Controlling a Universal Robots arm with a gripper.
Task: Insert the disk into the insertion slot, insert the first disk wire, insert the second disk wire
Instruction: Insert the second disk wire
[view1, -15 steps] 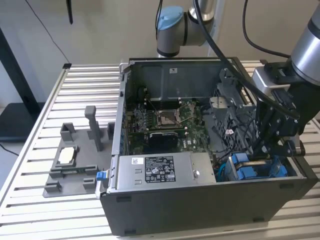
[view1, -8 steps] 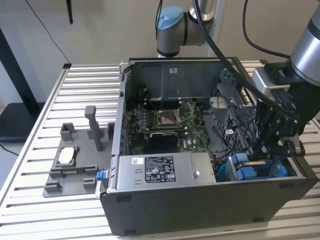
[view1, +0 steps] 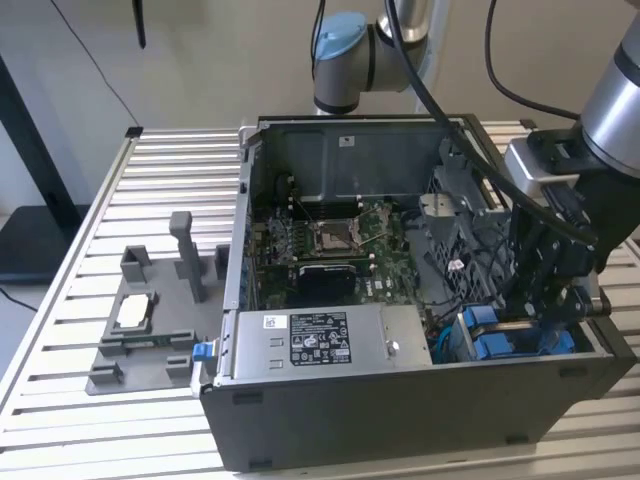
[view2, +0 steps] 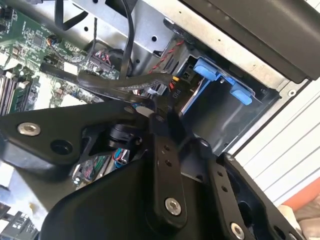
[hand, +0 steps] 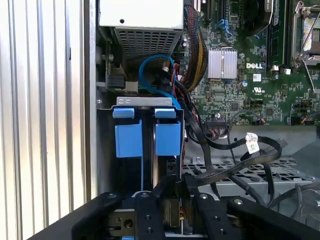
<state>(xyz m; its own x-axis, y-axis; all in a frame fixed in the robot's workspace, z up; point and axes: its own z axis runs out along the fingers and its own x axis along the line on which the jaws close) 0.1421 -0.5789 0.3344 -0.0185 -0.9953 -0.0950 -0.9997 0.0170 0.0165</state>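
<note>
The insertion slot is the dark grey drive cage (hand: 105, 150) in the case corner, at the exterior view's lower right (view1: 520, 345). Two bright blue carrier tabs (hand: 167, 137) stand side by side in the cage; the disk's metal body is hidden behind them. My gripper (hand: 172, 187) hangs just over the cage's open end (view1: 545, 310). It is shut on the end of a flat black disk wire (hand: 225, 170). In the second wrist view this wire (view2: 115, 82) runs from the gripper (view2: 157, 107) across toward the motherboard, with the blue tabs (view2: 210, 70) close beyond.
The open computer case (view1: 400, 420) lies on a slatted metal table (view1: 170, 170). A long grey box with a white sticker (view1: 320, 340) borders the cage. Loose cables (hand: 192, 50) crowd the space between cage and motherboard (view1: 330, 240). A grey fixture (view1: 150, 320) stands at the exterior view's left.
</note>
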